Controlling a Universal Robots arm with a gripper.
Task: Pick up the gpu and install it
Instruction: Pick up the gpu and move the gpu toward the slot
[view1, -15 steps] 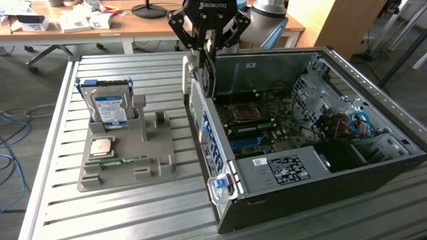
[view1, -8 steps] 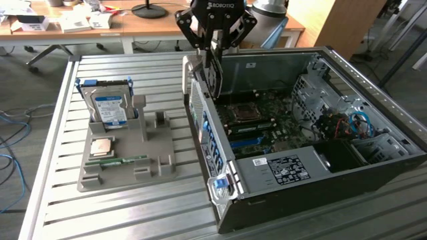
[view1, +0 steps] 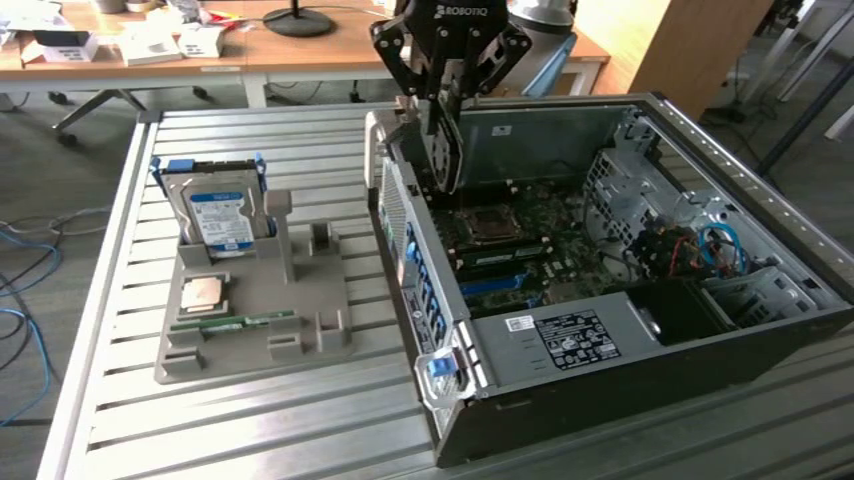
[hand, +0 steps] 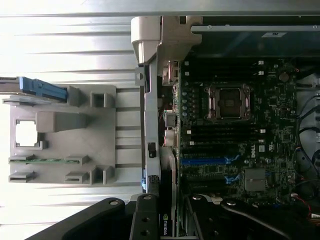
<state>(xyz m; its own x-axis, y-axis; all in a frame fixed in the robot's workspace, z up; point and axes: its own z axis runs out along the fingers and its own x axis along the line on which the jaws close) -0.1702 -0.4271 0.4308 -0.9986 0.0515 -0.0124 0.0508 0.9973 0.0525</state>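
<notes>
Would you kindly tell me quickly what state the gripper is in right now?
Gripper: closed on the thin flat dark graphics card, held on edge over the open black computer case.

The gripper (view1: 447, 92) is matt black with a slight gloss on its body, and the gpu (view1: 443, 150) clamped in it looks dark and dull. Below the gripper, the computer case (view1: 641, 400) is matt dark painted metal outside and bare grey sheet metal inside. Farther from the gripper, the ribbed metal table (view1: 267, 440) has a soft brushed sheen, under a matt grey plastic holder (view1: 254, 350).
</notes>
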